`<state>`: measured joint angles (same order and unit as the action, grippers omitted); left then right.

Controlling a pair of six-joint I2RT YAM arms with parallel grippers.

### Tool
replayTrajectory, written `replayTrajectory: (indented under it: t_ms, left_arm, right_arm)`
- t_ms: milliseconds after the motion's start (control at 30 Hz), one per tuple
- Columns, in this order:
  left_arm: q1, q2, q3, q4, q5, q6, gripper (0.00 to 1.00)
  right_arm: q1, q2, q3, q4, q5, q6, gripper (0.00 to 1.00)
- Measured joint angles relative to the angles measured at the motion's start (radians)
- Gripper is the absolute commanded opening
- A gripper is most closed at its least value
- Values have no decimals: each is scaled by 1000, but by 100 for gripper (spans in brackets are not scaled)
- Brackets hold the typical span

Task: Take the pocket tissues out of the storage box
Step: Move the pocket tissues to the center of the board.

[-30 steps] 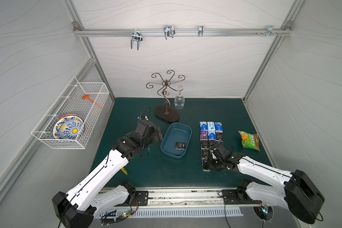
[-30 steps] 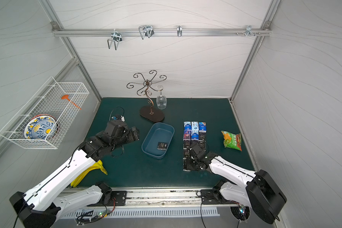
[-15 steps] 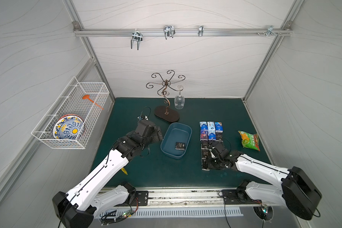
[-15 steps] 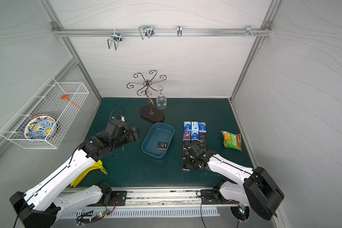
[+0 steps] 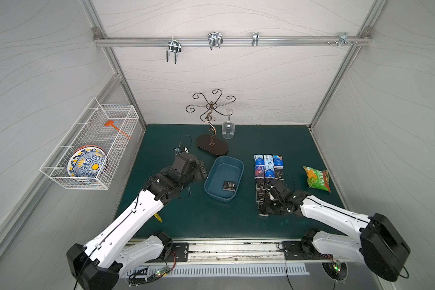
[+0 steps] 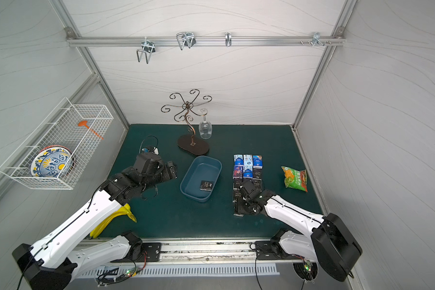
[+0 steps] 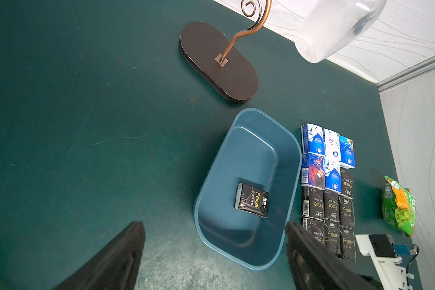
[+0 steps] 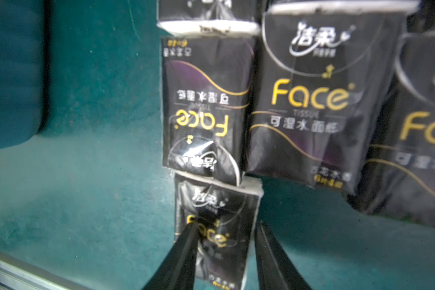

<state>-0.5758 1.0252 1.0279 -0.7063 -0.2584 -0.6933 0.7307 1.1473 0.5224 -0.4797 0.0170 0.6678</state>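
Still one black pack [image 5: 228, 185] in storage box [image 5: 222, 169]; left pincer [image 7: 212, 226] stays open; right pincer [image 8: 225, 226], jaws parted, over row-end pack [image 8: 219, 206].

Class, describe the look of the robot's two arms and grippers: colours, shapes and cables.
The left arm and right arm match: smooth white shells on the long links, bulky black housings at joints and bases. Thin black cables run along the white links and loop near the wrists. The left gripper and right gripper are black, each with two flat fingers tapering to narrow tips.

Both top views look down from high; wrist cameras see the mat [image 5: 211, 221] nearer.
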Motion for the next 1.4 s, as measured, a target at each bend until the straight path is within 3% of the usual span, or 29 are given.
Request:
replayTrajectory:
  t_ms: [700, 1400]
  left_arm:
    - [0, 0, 0, 0, 0, -6, 91]
    - [0, 0, 0, 0, 0, -7, 91]
  right_arm:
    - [16, 29, 13, 0, -22, -34, 38]
    - [14, 42, 74, -18, 9, -67, 44]
